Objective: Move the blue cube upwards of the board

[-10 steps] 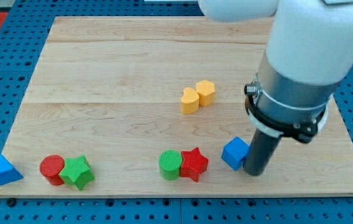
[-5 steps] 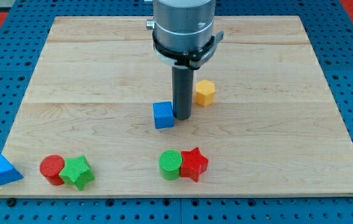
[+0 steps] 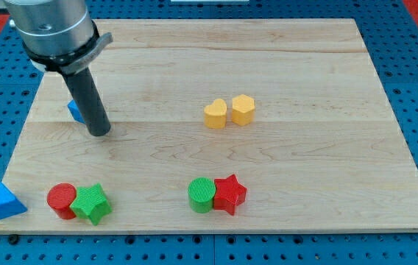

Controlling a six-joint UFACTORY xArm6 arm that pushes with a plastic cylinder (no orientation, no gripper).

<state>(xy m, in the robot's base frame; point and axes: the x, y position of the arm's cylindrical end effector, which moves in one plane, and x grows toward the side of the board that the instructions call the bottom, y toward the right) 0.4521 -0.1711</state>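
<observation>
The blue cube point(image 3: 75, 110) sits near the wooden board's point(image 3: 305, 66) left side, in its upper half, mostly hidden behind my rod. My tip point(image 3: 100, 133) rests on the board just to the right of and below the cube, touching or nearly touching it.
A yellow heart point(image 3: 214, 114) and a yellow hexagon point(image 3: 243, 109) sit side by side at mid-board. A green cylinder point(image 3: 202, 195) and a red star point(image 3: 230, 193) touch near the bottom. A red cylinder point(image 3: 61, 199) and a green star point(image 3: 92, 204) lie at bottom left. A blue triangle point(image 3: 4, 201) sits on the board's left corner.
My tip has swept from the board's lower right across to the upper left, pushing the blue cube with it. The yellow heart is uncovered again and has shifted slightly left. The other blocks have not moved.
</observation>
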